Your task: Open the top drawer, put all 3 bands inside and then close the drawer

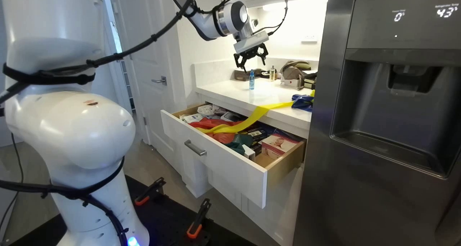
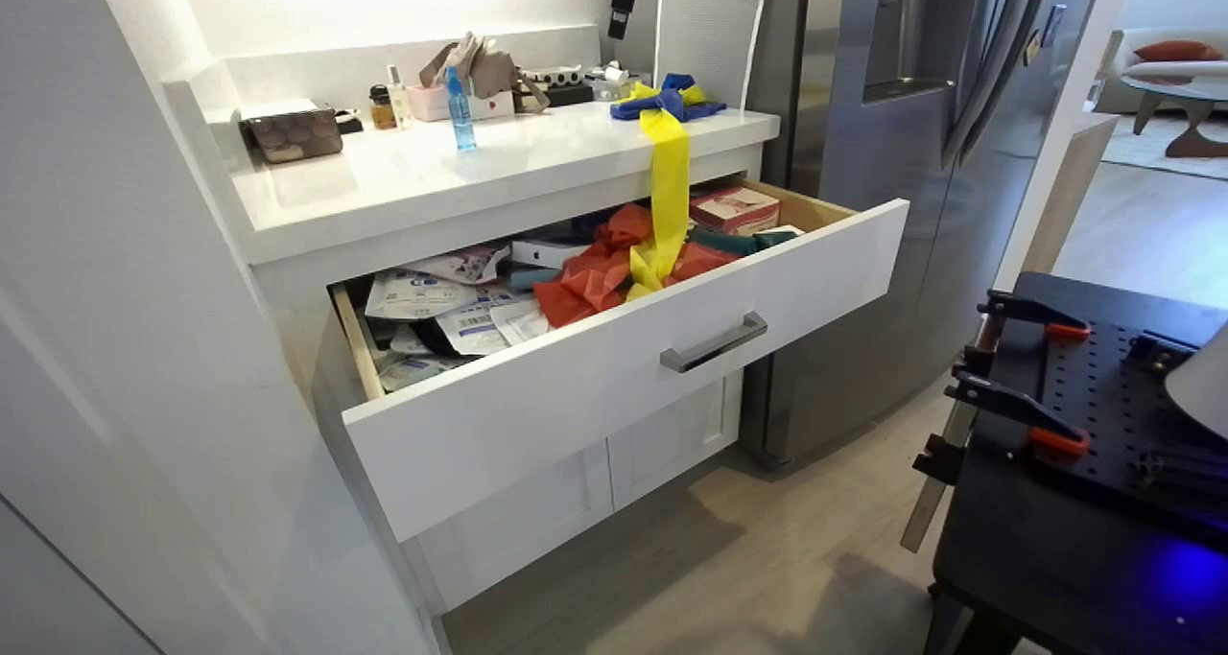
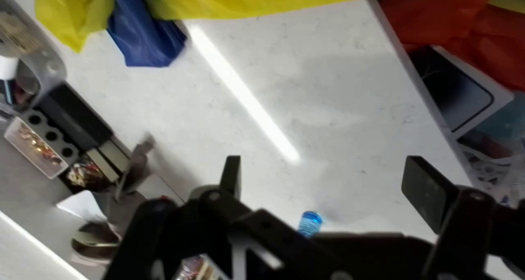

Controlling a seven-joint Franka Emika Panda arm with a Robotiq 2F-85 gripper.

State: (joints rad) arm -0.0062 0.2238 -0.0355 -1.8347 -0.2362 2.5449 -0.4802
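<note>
White packets (image 2: 422,295) and perhaps a phone box (image 3: 455,93) crowd the drawer (image 2: 537,413); blue bottle (image 2: 460,115) on counter (image 2: 547,140); fingers (image 3: 428,194) apart.

Home, judging by furnishings; kitchen or adjoining nook, impossible to say which. Big dark-steel fridge (image 2: 892,214) with built-in dispenser (image 1: 392,112) and lit temperature readout (image 1: 425,15). Pale countertop (image 2: 537,161) above white drawer (image 2: 576,406) and cabinet doors (image 2: 672,434). Everyday household clutter: blue bottle (image 2: 460,110), amber jar (image 2: 382,110), brown case (image 2: 295,139) on countertop, packets (image 2: 419,295) in drawer. White panel door (image 1: 149,51) with lever handle (image 1: 160,81). Beyond fridge, typical of living room: pale sofa (image 2: 1170,35), orange cushion (image 2: 1180,52), glass-topped table (image 2: 1175,87), rug (image 2: 1132,147).
</note>
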